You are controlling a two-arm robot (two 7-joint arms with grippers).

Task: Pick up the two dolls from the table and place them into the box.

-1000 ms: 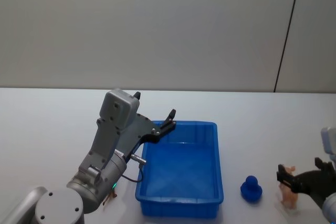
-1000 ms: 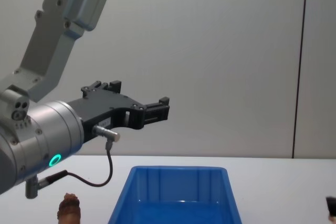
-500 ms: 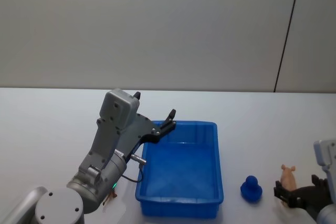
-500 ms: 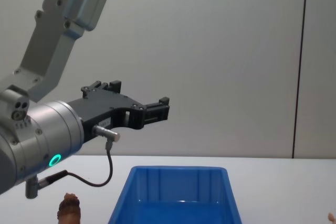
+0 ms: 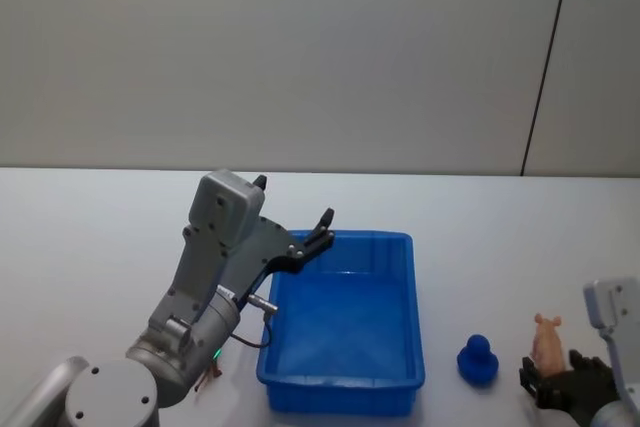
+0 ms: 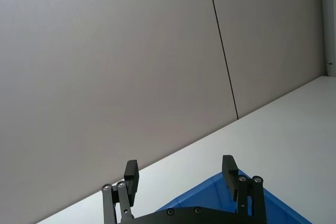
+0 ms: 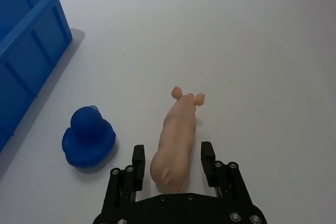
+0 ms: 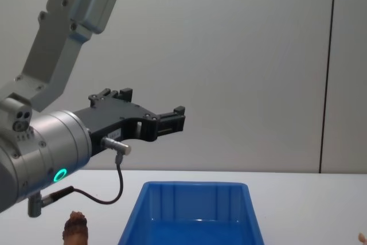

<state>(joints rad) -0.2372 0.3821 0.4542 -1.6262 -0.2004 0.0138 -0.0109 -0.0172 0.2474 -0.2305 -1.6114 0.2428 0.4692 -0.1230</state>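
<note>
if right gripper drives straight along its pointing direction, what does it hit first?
Likely the pale pink doll, which sits between the open fingers of the right gripper; then the table.

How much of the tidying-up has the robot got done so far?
Nothing is done yet: the box looks empty. In hand: the right gripper is open, its fingers either side of the pink doll on the table, not closed on it. Left: grip that doll and drop it in, then the reddish-brown doll, left of the box. The left gripper hangs open above the box's rim.
</note>
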